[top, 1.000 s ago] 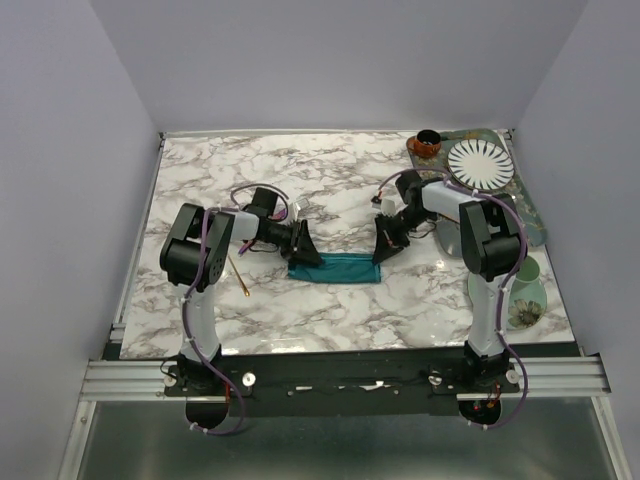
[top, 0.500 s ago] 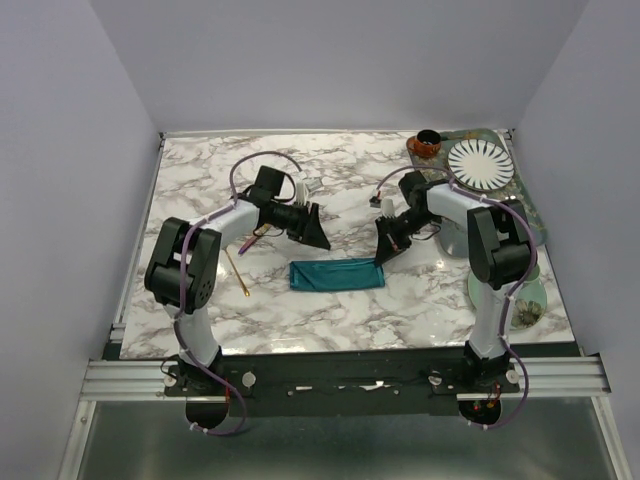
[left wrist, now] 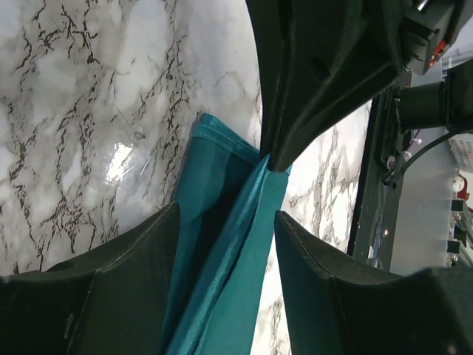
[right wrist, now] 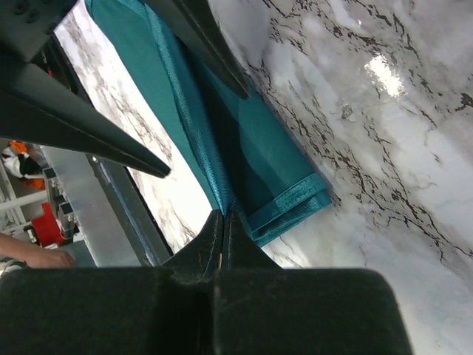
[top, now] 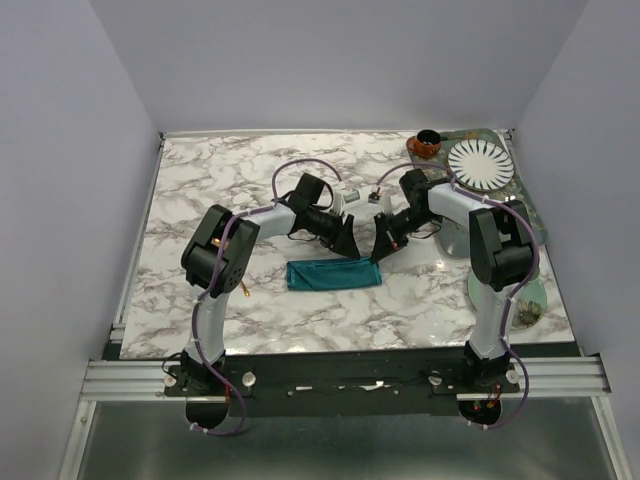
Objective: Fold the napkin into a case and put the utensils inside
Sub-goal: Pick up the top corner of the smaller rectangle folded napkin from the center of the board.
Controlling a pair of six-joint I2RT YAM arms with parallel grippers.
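Moved: left gripper (top: 348, 240) is further right than a second ago, near the right gripper (top: 378, 255).
Left fingers: spread apart, holding nothing.
Right fingers: pressed together, pinching the case (top: 333, 273) at its right end.
Case: lies between the arms on the marble table (top: 250, 170).

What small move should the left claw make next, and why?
Probably lower the left claw and close on the raised fold of the napkin: that claw's open jaws straddle the fold, which the shut right claw pinches up.
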